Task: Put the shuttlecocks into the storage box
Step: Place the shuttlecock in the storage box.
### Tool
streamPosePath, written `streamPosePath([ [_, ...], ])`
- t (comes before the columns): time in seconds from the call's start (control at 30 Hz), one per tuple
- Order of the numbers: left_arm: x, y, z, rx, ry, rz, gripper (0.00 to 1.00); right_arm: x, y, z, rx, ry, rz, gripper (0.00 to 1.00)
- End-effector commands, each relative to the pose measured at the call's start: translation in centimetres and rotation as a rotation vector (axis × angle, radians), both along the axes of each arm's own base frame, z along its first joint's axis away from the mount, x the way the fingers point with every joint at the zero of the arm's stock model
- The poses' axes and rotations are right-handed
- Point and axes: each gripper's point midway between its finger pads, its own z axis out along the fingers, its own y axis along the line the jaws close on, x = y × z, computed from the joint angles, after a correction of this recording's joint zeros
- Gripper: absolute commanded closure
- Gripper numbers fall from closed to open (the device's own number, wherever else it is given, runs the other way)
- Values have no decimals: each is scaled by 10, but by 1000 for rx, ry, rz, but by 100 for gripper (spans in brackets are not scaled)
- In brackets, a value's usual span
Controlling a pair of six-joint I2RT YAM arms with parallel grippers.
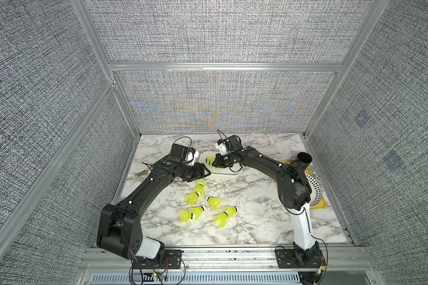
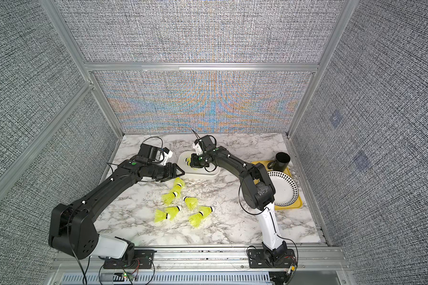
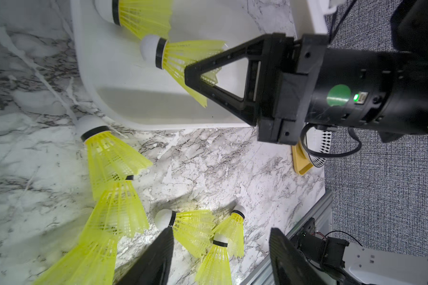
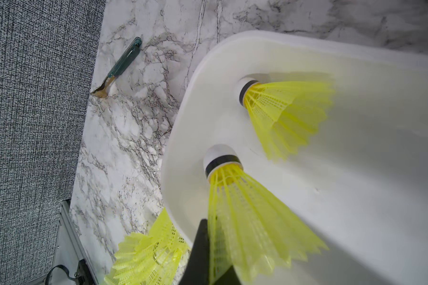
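Found no legible text, label, brand, number or sign on anything in view.

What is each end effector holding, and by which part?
The right end effector is shut on a shuttlecock, pinching its yellow skirt near the flared end, over the storage box. The left end effector is open and holds nothing.
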Motion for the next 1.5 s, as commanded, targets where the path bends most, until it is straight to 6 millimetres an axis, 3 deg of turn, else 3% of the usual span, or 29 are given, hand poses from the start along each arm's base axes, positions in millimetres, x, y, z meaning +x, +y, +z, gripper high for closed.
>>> streamPosePath([
  [0.0,6,2,-2,2,-16,-15,36,-2,7,-5,11,19,34,100],
  [0.4,7,7,-17,21,16,-10,36,2,21,-33,9,59,58,100],
  [0.9,-6,9,-23,16,38,-19,35,2,21,-54,-12,77,73,100],
  [1.2,-9,10,-21,12,34,-17,36,5,18,-32,-12,34,60,68],
  [1.47,-13,11,-20,8,29,-15,36,3,12,1,2,-13,38,61],
])
